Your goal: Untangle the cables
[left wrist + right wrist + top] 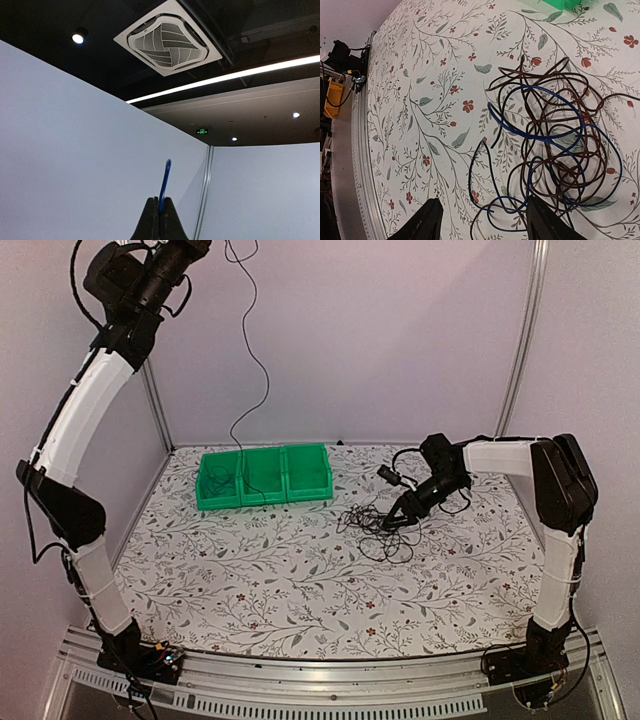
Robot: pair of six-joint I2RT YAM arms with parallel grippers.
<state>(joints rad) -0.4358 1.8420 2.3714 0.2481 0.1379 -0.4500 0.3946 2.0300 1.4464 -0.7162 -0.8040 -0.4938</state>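
Observation:
A tangle of thin dark and blue cables (375, 525) lies on the floral table right of centre; it also shows in the right wrist view (555, 150). My right gripper (400, 515) hovers just over the tangle's near edge, open and empty (485, 225), with loose loops between its fingers. My left arm is raised high and its gripper is cut off by the top edge of the overhead view. In the left wrist view the left gripper (159, 200) is shut on a blue cable end (164, 182). A thin cable (250, 350) hangs from there down to the green bins.
A row of three green bins (262, 475) stands at the back left of the table; its corner shows in the right wrist view (565, 4). Grey walls and a metal post (520, 340) close off the back. The table's metal front rail (330, 680) runs along the near side.

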